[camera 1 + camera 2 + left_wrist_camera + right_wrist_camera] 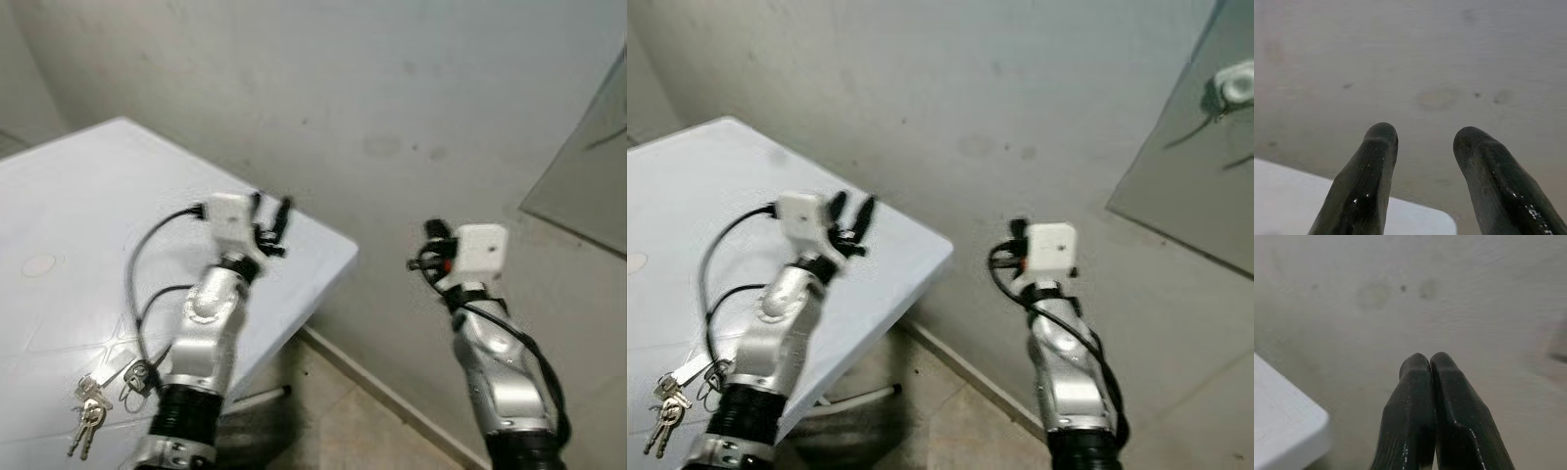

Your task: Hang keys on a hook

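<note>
A bunch of silver keys [88, 413] on a ring with a white tag lies on the white table [88, 225], near its front edge beside my left forearm. My left gripper [271, 217] is raised over the table's far corner, pointing at the wall, open with nothing between its fingers [1371, 176]. My right gripper [431, 245] is held up beyond the table's edge, facing the wall, and its fingers [1422, 401] are pressed together, empty.
A grey, stained wall [372, 117] rises right behind the table. A grey panel [1205, 147] leans at the right, with a small white fitting [1236, 83] near its top. Bare floor [343, 421] lies between the table and the wall.
</note>
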